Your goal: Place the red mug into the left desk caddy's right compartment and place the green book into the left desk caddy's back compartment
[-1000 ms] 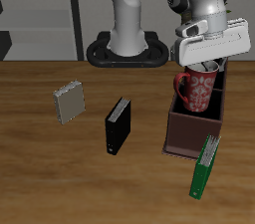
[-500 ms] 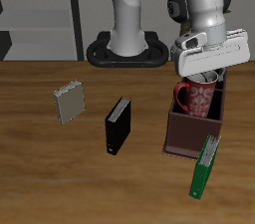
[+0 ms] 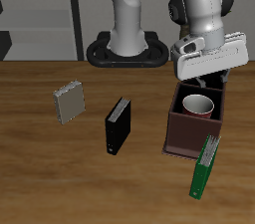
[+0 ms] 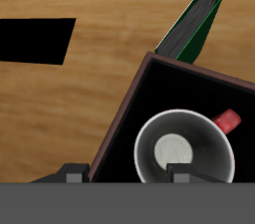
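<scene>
The red mug point(image 3: 198, 105) stands upright inside the left desk caddy point(image 3: 184, 138), in the wide squarish right compartment at the end nearer the table's front edge. In the wrist view the mug's pale interior point(image 4: 179, 150) and red handle point(image 4: 228, 120) show within the caddy's black walls point(image 4: 125, 118). My gripper point(image 3: 206, 77) is open just above the mug and holds nothing; its fingertips point(image 4: 72, 174) are spread. The green book point(image 3: 204, 166) stands upright on the table in front of the caddy's front corner, and it also shows in the wrist view point(image 4: 189, 27).
A black book point(image 3: 118, 125) stands on the table toward the middle, with a grey book point(image 3: 70, 102) beyond it. The robot's base point(image 3: 125, 51) stands at the back. A light grey shelf unit stands behind the table.
The mug went down from above the caddy into the compartment. The gripper let go of it and moved down slightly.
</scene>
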You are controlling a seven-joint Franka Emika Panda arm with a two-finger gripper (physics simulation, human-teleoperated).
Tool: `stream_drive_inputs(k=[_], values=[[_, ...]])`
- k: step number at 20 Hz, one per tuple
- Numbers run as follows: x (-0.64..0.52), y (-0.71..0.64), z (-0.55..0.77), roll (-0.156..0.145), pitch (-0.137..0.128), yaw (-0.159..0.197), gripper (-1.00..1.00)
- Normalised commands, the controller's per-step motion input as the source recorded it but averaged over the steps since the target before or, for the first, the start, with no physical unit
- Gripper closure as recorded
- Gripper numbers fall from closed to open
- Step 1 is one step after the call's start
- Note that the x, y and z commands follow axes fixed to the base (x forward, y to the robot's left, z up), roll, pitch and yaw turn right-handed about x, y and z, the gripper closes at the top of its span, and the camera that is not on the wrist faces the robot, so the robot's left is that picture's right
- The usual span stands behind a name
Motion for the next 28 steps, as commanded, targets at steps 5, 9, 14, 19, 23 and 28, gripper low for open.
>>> stream_drive_inputs(k=[5, 9, 14, 19, 23, 28], values=[[-0.1, -0.16, 0.15, -0.014, -0.029, 0.008, -1.0], [-0.06, -0.15, 0.19, -0.008, -0.016, -0.017, -1.0], [0.02, -0.33, 0.2, -0.018, 0.018, -0.054, -1.0], [0.03, -0.56, 0.23, -0.042, -0.005, -0.064, -1.0], [0.05, -0.46, 0.09, -0.023, 0.012, -0.054, -1.0], [0.07, -0.58, 0.02, -0.039, 0.048, -0.087, -1.0]])
